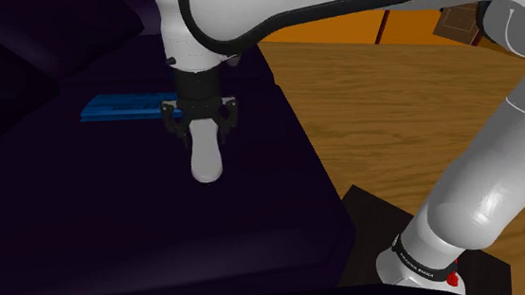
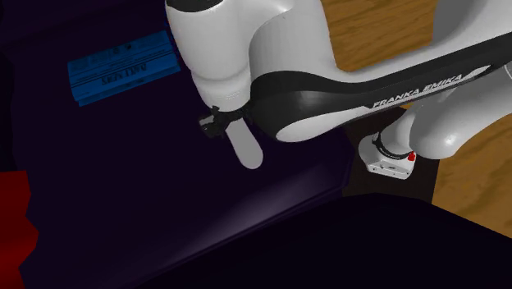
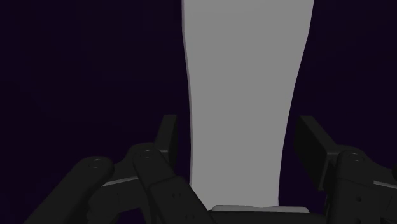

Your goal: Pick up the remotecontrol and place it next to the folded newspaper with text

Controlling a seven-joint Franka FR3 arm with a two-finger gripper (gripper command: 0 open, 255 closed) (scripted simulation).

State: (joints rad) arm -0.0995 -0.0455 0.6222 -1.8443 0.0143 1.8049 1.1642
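A plain white, elongated remote control (image 1: pixel 206 157) (image 2: pixel 246 149) (image 3: pixel 242 95) sits between the black fingers of my gripper (image 1: pixel 201 120) (image 2: pixel 217 123) (image 3: pixel 238 143), which is open around its near end. The fingers (image 3: pixel 167 137) flank it on both sides over the dark purple cushioned surface (image 1: pixel 104 216). I cannot tell whether the remote is lifted clear of the surface. The folded newspaper (image 1: pixel 126 107) (image 2: pixel 123 70) is blue with printed text and lies flat on the same surface, a short way off toward the shoulder view's left of the gripper.
The dark surface's edge (image 1: pixel 329 189) drops to a wooden floor (image 1: pixel 424 115). The arm's stand (image 1: pixel 433 268) is at the lower right. A red object (image 2: pixel 16 213) lies at the second exterior view's left edge. Dark cushions (image 1: pixel 41 31) rise behind the newspaper.
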